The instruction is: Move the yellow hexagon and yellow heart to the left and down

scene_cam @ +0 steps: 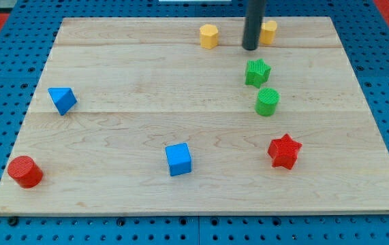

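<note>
Two yellow blocks (209, 36) (270, 31) at top, my tip (250, 47) between, no writing.

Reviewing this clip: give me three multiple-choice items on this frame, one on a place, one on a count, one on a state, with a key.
1. Where is my tip?
A. just left of the yellow block partly hidden by the rod
B. beside the red cylinder
C. on the blue cube

2. How many green blocks are on the board?
A. one
B. two
C. three

3. How do the two yellow blocks lie?
A. stacked
B. touching
C. apart, rod between

Key:
1 A, the rod ends at that block's left edge.
2 B, a green star and a green cylinder.
3 C, the other yellow block sits left of the rod.
</note>
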